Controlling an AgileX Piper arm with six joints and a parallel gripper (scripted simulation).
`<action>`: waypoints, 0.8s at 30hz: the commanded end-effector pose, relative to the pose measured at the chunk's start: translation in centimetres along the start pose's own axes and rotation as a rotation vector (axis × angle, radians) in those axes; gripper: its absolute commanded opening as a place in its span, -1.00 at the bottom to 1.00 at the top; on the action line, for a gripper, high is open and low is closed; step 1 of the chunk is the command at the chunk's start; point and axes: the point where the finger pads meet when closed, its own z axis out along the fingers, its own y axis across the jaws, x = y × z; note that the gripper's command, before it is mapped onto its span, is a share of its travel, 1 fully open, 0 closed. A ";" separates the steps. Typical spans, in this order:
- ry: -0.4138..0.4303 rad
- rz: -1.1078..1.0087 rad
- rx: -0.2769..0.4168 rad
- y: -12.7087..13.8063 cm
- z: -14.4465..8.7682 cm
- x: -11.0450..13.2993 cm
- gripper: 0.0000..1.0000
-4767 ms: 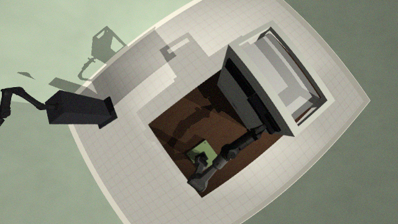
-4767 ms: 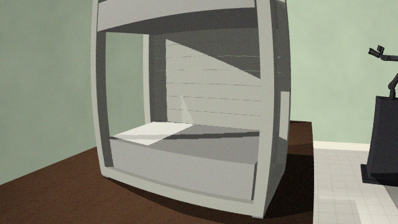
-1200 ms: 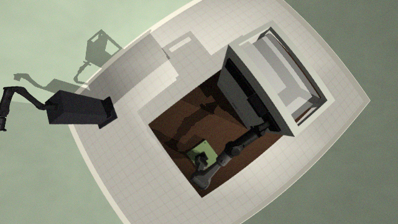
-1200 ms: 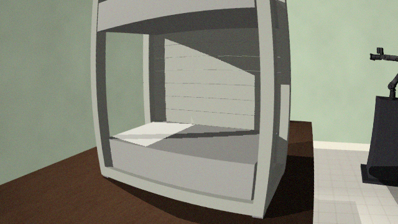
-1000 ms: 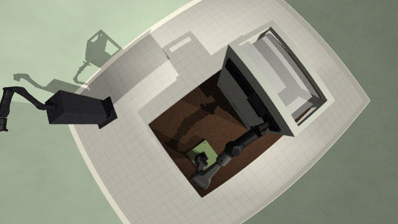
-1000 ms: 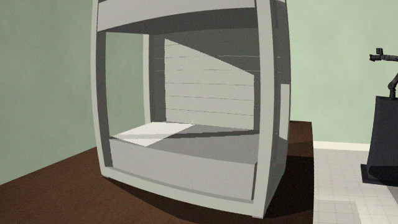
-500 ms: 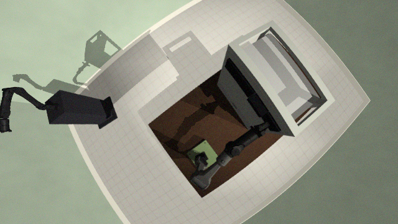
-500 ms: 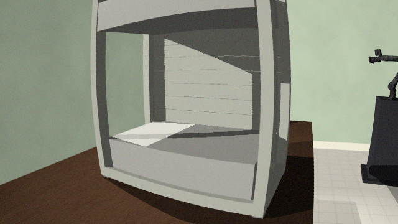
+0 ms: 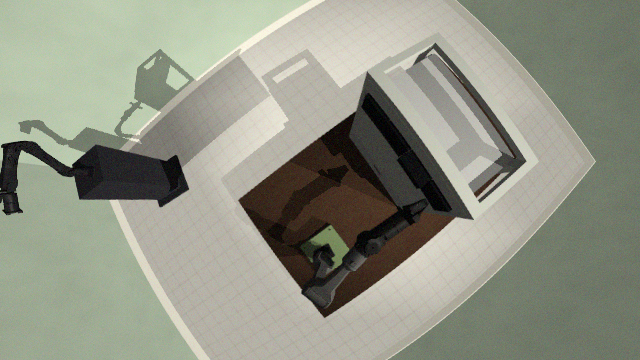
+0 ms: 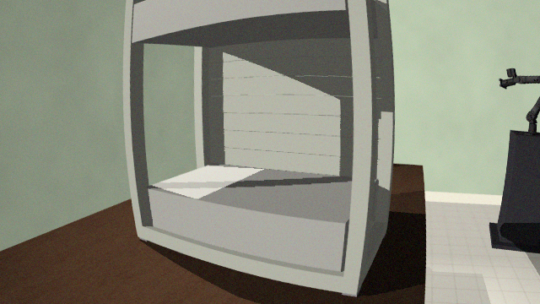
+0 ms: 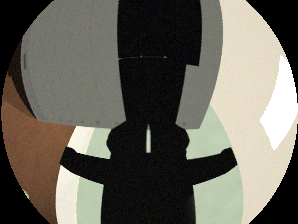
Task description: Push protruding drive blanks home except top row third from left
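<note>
The pale rack point(image 9: 440, 130) stands on the brown table top, seen from above in the top view. The grey storage chassis front point(image 9: 395, 160) faces my arm. Dark blanks stand out from it along the top point(image 9: 385, 125) and near the right end point(image 9: 436, 196). My gripper point(image 9: 419, 207) is shut and empty, its tip a little clear of the chassis front at the right end. In the wrist view the shut fingers are a black shape before the grey front point(image 11: 73, 63). The exterior view shows only the rack's rear point(image 10: 257, 139); the blanks are hidden there.
My arm's green base point(image 9: 326, 243) sits on the brown table top point(image 9: 320, 200) in front of the rack. A dark box on a stand point(image 9: 127, 175) with a camera arm stands at the left, also showing at the right edge of the exterior view point(image 10: 521, 186).
</note>
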 end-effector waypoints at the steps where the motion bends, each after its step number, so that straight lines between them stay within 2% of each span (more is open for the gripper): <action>1: 0.001 0.000 0.003 -0.1 -1.4 0.0 -1.00; 6: 0.001 0.000 0.003 -0.1 -5.7 0.0 -1.00; 10: 0.001 0.000 0.003 -0.1 -7.9 0.0 -1.00; 24: 0.001 0.000 0.003 -0.1 -8.4 0.0 -1.00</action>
